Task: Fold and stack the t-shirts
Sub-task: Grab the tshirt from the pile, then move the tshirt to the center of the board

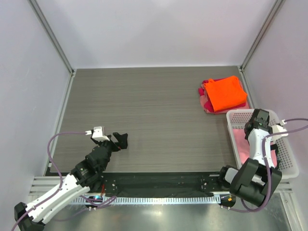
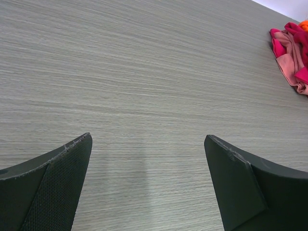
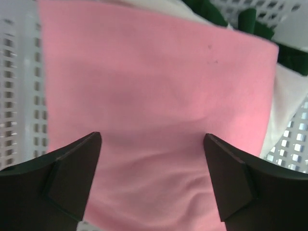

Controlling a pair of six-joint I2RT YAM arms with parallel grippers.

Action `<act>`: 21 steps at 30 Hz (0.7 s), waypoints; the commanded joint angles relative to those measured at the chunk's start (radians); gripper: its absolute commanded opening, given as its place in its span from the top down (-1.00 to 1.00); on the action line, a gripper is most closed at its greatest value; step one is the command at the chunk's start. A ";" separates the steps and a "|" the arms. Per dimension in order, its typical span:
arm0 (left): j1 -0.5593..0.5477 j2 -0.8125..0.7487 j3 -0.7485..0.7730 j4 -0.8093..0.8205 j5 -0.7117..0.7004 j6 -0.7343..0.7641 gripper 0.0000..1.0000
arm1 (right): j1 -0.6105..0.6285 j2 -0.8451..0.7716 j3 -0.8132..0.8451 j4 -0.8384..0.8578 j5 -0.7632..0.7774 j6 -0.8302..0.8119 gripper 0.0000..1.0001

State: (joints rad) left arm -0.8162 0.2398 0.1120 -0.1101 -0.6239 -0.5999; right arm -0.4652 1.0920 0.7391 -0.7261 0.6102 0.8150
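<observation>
On the left side of the table (image 1: 144,106), the left gripper (image 1: 119,139) hangs low over the bare top. Its two fingers are spread wide and there is nothing between them. Far across, at the back right, sits the pile: the orange t-shirt (image 1: 224,93) lies folded on top of the magenta-red t-shirt (image 1: 204,92). Just in front of the pile is the white lattice basket (image 1: 286,161). The light pink t-shirt (image 3: 154,82) lies inside it, fairly flat with a few soft wrinkles. A cream-white t-shirt (image 3: 286,96) peeks out beside its right edge. The right gripper (image 3: 151,139) is right above the pink cloth, fingers wide apart, holding nothing (I cannot tell if they touch it yet). This shirt looks light, soft and floppy, so it will likely sag and bunch up when lifted. I think the best hold is a pinch on a raised wrinkle near one edge. It should not go too deep, or the white one may come up too.
</observation>
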 commanded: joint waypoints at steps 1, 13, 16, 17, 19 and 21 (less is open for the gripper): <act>0.000 0.012 0.041 0.030 -0.010 -0.012 -0.99 | -0.071 0.037 -0.069 0.123 -0.150 0.015 -0.76; 0.000 0.047 0.048 0.047 -0.014 -0.009 -0.99 | -0.044 -0.269 0.153 -0.016 -0.107 -0.003 0.98; 0.000 0.058 0.051 0.050 -0.020 -0.009 -0.99 | 0.041 -0.329 0.302 -0.048 -0.191 -0.031 0.98; 0.000 0.062 0.051 0.052 -0.020 -0.008 -0.99 | 0.069 -0.331 0.343 -0.059 -0.235 -0.037 0.98; 0.000 0.065 0.051 0.053 -0.020 -0.009 -0.99 | 0.153 -0.320 0.437 -0.046 -0.343 -0.053 0.98; 0.000 0.070 0.052 0.055 -0.020 -0.009 -0.99 | 0.206 -0.296 0.473 0.015 -0.553 -0.034 0.98</act>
State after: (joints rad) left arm -0.8162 0.3016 0.1162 -0.1043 -0.6243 -0.5999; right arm -0.3241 0.7696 1.1473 -0.7692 0.3244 0.7910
